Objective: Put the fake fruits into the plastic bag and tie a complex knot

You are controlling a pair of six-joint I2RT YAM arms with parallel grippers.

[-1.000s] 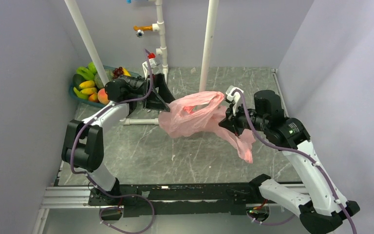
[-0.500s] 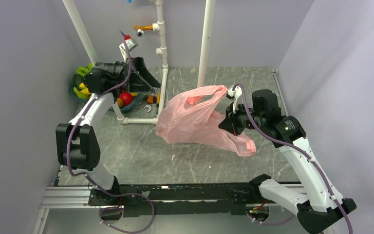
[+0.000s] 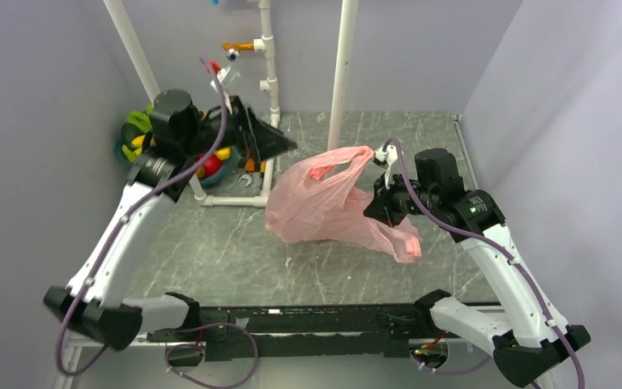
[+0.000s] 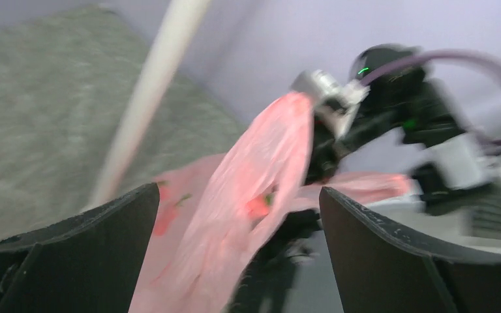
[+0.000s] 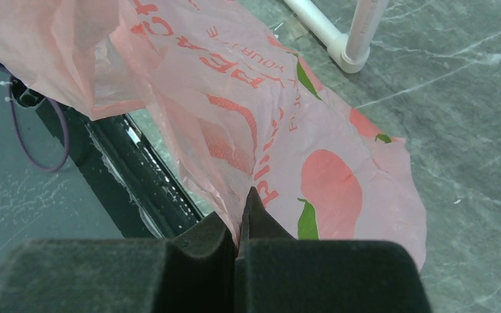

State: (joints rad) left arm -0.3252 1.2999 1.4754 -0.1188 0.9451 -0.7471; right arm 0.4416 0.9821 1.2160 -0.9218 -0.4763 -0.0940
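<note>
Right claw (image 5: 241,218) is pressing its jaws together on a fold of the plastic bag (image 3: 324,203), holding the pink film up over the middle of the table (image 3: 235,251) — one handle loop is standing up at the top, and a loose end is drooping toward the near side. Left claw (image 4: 238,191) is hanging with its jaws wide apart, gripping nothing, near the white pipe frame (image 3: 235,200). Fake fruits (image 3: 139,134) are sitting in the teal basin (image 3: 120,151) at the far left — well apart from the bag.
</note>
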